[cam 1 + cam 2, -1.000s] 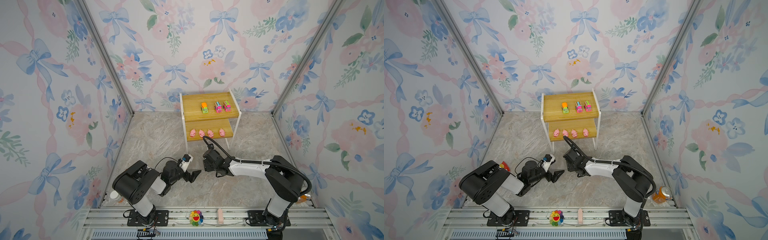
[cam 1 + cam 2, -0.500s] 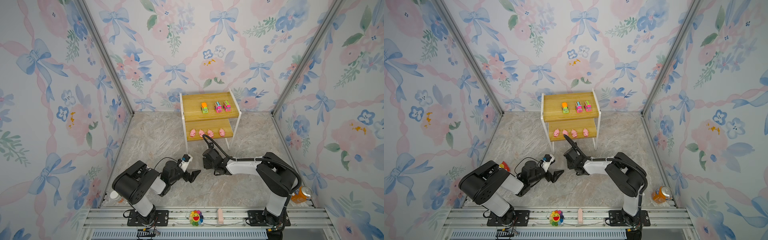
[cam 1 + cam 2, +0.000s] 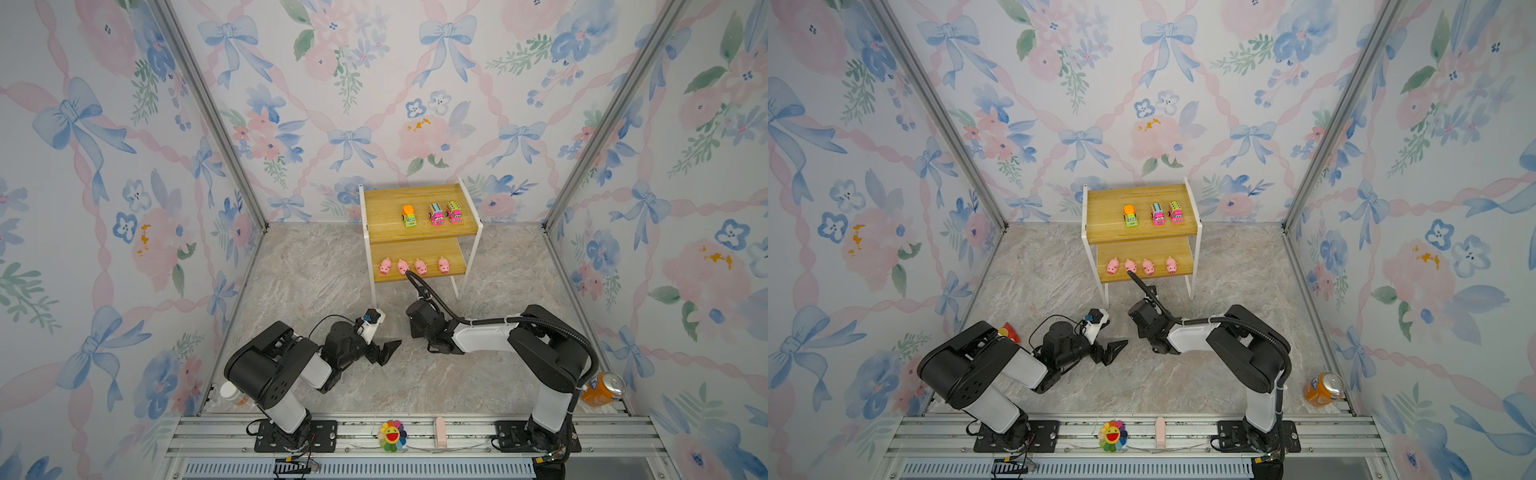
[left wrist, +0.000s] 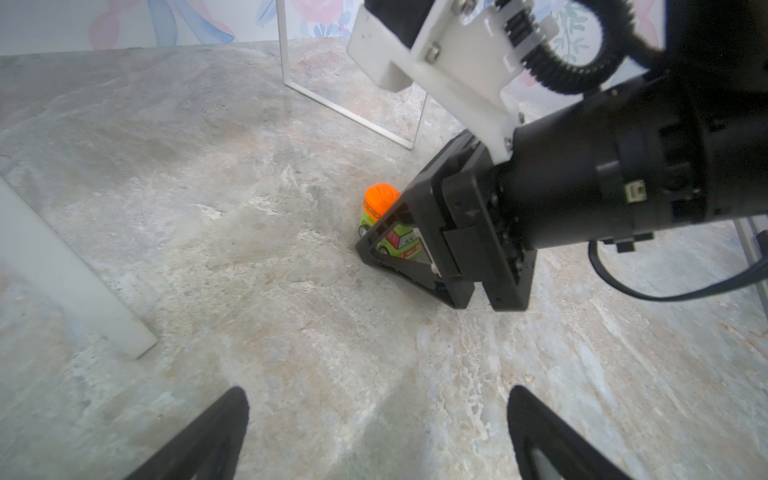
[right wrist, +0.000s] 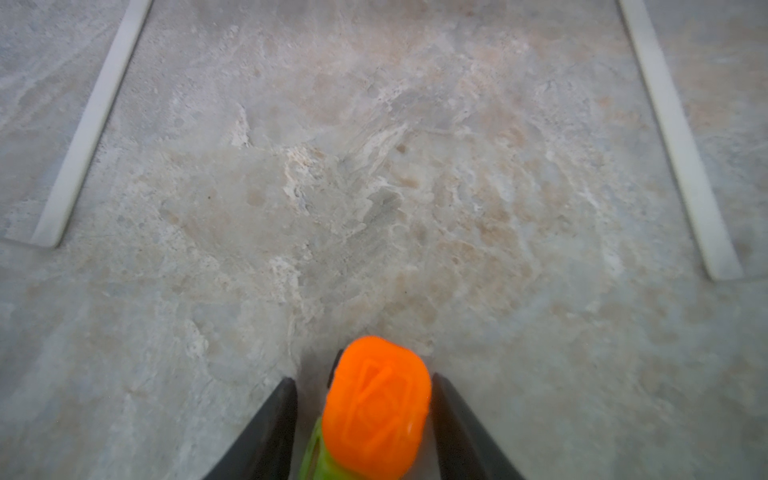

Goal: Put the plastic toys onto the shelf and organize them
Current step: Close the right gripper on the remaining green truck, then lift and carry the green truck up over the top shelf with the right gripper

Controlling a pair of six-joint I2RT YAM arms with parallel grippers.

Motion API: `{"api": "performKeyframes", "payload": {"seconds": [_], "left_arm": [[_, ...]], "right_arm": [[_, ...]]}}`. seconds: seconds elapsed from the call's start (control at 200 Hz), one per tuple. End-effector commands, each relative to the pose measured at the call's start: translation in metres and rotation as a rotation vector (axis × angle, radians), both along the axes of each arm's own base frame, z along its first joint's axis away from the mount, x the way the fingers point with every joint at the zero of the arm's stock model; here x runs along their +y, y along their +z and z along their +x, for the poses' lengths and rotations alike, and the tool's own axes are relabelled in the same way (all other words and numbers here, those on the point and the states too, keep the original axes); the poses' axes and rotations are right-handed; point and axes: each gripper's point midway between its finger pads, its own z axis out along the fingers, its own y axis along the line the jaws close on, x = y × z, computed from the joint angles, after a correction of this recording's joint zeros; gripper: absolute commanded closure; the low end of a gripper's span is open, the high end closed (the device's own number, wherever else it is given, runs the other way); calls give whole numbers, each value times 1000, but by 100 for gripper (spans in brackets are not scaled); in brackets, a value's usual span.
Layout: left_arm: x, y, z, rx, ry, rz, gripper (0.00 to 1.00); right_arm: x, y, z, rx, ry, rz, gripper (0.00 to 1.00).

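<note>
A green truck with an orange top (image 5: 376, 407) stands on the marble floor in front of the shelf (image 3: 419, 195). My right gripper (image 5: 362, 378) is low over it, closing on the truck, with a finger on each side. The left wrist view shows the same truck (image 4: 380, 198) inside my right gripper (image 4: 374, 232). In both top views the wrist hides this truck. My left gripper (image 3: 388, 351) (image 4: 378, 436) rests open and empty beside it. On the top board stand another green truck (image 3: 409, 215) and two pink trucks (image 3: 435, 214). Several pink pigs (image 3: 411, 266) line the lower board.
An orange soda can (image 3: 602, 388) stands at the right front corner. A rainbow flower (image 3: 392, 434) and a small pink piece (image 3: 439, 428) sit on the front rail. A red packet (image 3: 1007, 331) lies behind my left arm. White shelf legs (image 5: 83, 137) stand just beyond the truck.
My right gripper's jaws have narrowed around the green truck. The right arm's elbow has swung back, uncovering the soda can. The left arm has not moved.
</note>
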Motion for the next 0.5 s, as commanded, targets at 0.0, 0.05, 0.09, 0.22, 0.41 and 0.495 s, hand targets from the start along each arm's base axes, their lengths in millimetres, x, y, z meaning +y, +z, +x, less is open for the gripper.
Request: {"api": "performKeyframes", "payload": {"seconds": [0.0, 0.05, 0.09, 0.22, 0.41, 0.495], "left_arm": [[5, -6, -3, 25, 13, 8, 3], [6, -6, -3, 25, 14, 9, 3], [6, -6, -3, 24, 14, 9, 3], [6, -5, -3, 22, 12, 6, 2], [6, -4, -4, 18, 11, 7, 2], [6, -4, -4, 16, 9, 9, 3]], "right_arm": [[-15, -40, -23, 93, 15, -78, 51], [-14, -42, -24, 95, 26, -78, 56], [-13, -43, -24, 94, 32, -76, 61], [-7, -35, -27, 70, 78, -68, 73], [-5, -11, -40, 67, 140, -99, 79], [-2, 10, -47, 72, 170, -92, 80]]}}
